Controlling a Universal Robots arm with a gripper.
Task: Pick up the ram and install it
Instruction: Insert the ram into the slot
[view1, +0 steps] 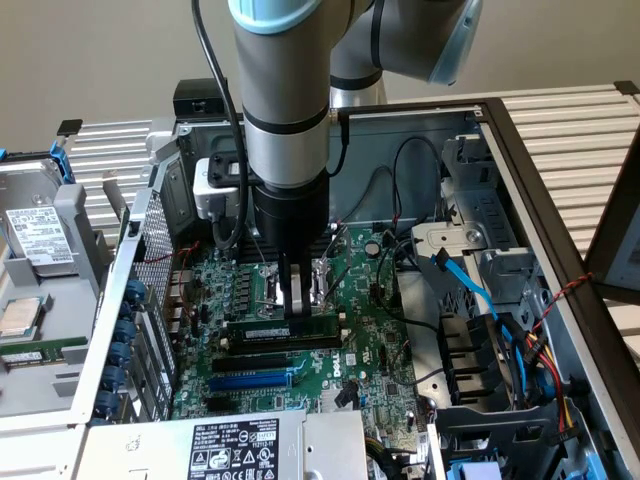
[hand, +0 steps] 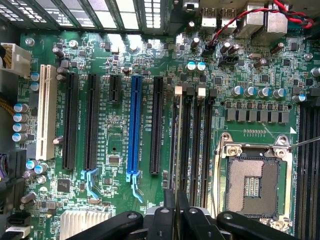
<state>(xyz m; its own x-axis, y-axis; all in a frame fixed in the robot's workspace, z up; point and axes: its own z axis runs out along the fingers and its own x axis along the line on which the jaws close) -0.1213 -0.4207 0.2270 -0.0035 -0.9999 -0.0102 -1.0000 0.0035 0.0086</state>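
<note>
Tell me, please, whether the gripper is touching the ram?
Touching. The exterior view shows the gripper closed on the top edge of the ram, with no gap between them, while the stick lies along a slot on the motherboard.

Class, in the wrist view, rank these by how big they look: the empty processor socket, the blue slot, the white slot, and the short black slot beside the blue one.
1. processor socket: largest, wide and square.
2. blue slot and white slot: about the same length, too close to rank.
3. short black slot: smallest.
</note>
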